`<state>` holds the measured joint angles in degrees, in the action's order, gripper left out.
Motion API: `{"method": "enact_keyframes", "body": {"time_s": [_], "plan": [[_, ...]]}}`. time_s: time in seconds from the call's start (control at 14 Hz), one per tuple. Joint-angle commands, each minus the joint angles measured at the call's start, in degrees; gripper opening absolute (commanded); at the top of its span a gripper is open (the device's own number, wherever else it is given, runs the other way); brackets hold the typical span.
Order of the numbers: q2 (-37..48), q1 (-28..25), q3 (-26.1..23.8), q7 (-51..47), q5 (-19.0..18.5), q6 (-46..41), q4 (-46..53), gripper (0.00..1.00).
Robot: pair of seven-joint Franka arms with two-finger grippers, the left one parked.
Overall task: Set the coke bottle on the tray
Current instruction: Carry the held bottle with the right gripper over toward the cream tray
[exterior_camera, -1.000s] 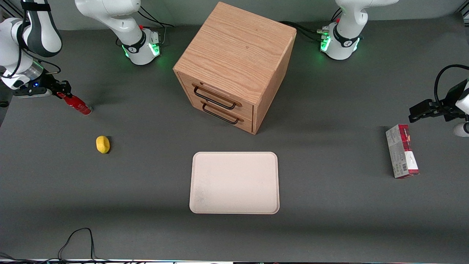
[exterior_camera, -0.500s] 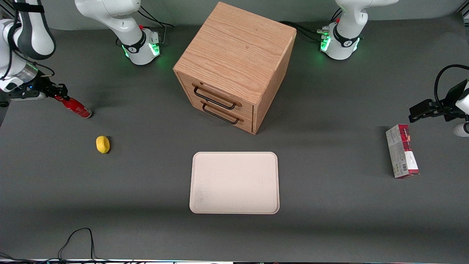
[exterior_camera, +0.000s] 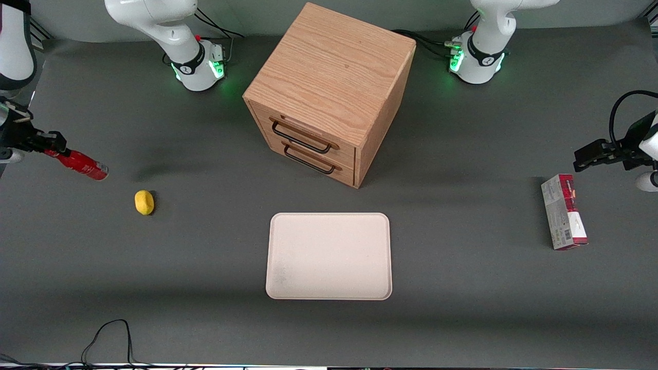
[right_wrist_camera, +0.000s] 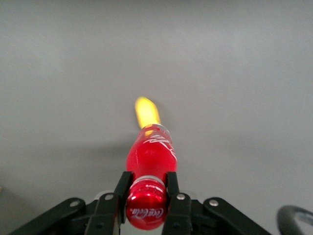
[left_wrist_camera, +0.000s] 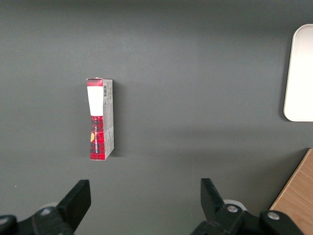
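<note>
My tool (exterior_camera: 51, 146) clenched on coke bottle (exterior_camera: 79, 164) neck, at working arm's end of counter (exterior_camera: 205, 246). Bottle upright, lifted clear, near lemon (exterior_camera: 144, 202). Tray (exterior_camera: 329, 256) well apart, before cabinet (exterior_camera: 329, 92) drawers.

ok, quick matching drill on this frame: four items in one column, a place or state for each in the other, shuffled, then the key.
Items:
1. coke bottle
2. tray
3. yellow lump
4. carton

Places or states:
A. lying flat at the parked arm's end of the table
B. held at the neck in the gripper, lifted off the table
C. bare, in front of the cabinet
D. on the table near the bottle

Pairs: 1-B, 2-C, 3-D, 4-A
</note>
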<state>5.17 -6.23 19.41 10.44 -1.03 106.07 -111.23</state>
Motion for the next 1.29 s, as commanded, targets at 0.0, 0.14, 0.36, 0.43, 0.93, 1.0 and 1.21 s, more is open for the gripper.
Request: {"method": "enact_keyframes", "body": {"time_s": [0.0,0.14,0.36,0.43,0.93,1.0,1.21], "plan": [[-8.83,2.8,-7.43,-7.32,3.4,-10.23,17.21,0.0],[-12.71,3.68,-12.18,-13.31,3.4,-14.73,26.11,0.0],[-22.79,6.05,-21.49,-22.1,3.14,-25.44,44.36,0.0],[-25.53,6.06,-23.69,-25.43,3.14,-27.22,49.22,0.0],[-38.19,6.06,-47.31,-41.71,-12.19,-23.12,57.17,0.0],[-41.09,6.06,-51.62,-45.12,-16.59,-19.8,57.18,0.0],[-49.26,5.01,-57.02,-54.1,-22.78,-6.01,56.39,0.0]]}}
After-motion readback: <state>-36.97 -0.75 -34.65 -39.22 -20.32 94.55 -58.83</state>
